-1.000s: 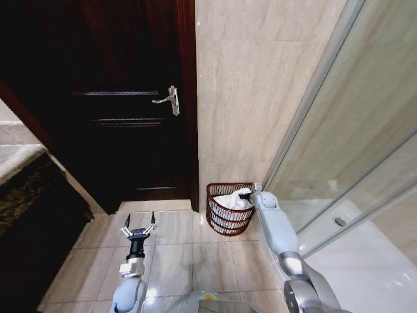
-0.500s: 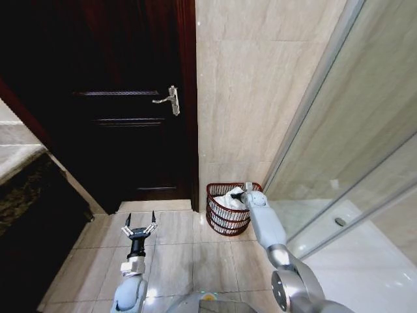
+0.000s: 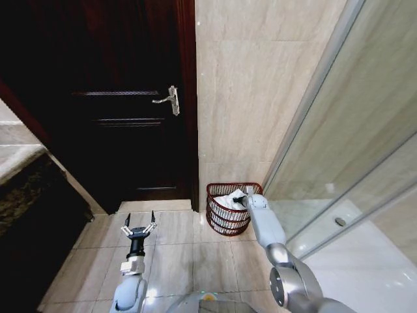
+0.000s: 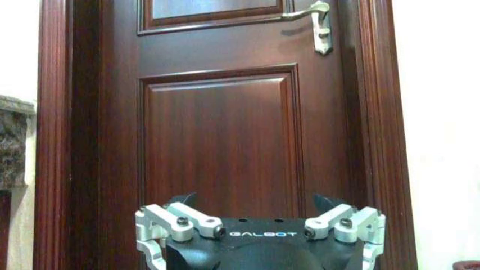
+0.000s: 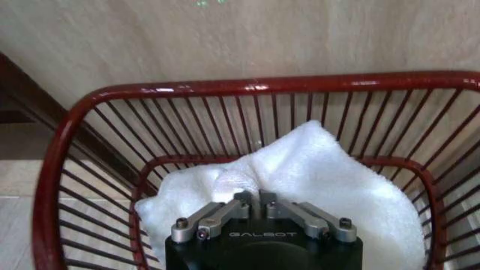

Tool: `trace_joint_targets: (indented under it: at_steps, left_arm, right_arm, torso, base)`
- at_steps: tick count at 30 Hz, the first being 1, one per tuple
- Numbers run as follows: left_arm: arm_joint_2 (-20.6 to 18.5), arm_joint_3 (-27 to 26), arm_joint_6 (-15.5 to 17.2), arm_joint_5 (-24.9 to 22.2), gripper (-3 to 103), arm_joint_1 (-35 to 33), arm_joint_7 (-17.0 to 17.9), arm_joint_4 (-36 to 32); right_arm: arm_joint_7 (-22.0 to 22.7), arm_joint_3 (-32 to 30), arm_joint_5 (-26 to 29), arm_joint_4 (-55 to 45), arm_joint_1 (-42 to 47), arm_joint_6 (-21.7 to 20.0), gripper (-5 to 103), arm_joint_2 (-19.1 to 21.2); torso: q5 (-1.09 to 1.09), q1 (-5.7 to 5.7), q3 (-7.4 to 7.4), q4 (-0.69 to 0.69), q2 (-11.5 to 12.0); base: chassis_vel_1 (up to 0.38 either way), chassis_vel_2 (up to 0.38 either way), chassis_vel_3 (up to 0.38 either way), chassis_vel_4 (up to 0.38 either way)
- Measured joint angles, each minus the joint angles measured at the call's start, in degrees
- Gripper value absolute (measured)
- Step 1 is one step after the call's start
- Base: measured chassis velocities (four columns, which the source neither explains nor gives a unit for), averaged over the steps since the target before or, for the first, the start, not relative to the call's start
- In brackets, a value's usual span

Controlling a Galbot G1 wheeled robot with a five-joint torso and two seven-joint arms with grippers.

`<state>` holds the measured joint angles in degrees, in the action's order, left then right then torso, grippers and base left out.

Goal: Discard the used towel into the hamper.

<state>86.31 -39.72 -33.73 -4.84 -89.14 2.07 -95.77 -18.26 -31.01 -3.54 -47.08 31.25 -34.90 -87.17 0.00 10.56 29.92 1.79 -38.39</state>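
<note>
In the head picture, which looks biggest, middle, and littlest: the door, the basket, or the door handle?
1. Door, biggest by far.
2. Hamper, middle; it holds the towel, with the right gripper over it.
3. Door handle, littlest.

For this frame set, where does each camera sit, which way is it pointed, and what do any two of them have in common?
Head: high on the robot, facing forward and down at floor, door and hamper; both arms show.
Left wrist: low, facing the door; open left gripper at frame edge.
Right wrist: above the hamper, looking in; right gripper shut on towel.
Shared: head and right wrist both show hamper and towel.
</note>
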Motion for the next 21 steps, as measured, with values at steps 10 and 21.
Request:
trace_joint_targets:
  at_steps: [10,21]
  left_arm:
    - [0.32,0.21,0.82,0.26,100,0.14,0.04,-0.79]
    - [1.13,1.01,2.46,1.4,100,0.71,-0.36,-2.18]
  right_arm:
    - [0.41,4.5,6.01,-10.27,4.32,-2.01,44,4.43]
    - [2.43,6.39,11.36,-28.57,12.81,-2.61,88,8.95]
  torso:
    - [0.01,0.0,0.0,0.0,0.0]
    - [0.01,0.0,0.0,0.0,0.0]
  base:
    - [0.0,0.0,0.0,0.0]
    - [0.0,0.0,0.0,0.0]
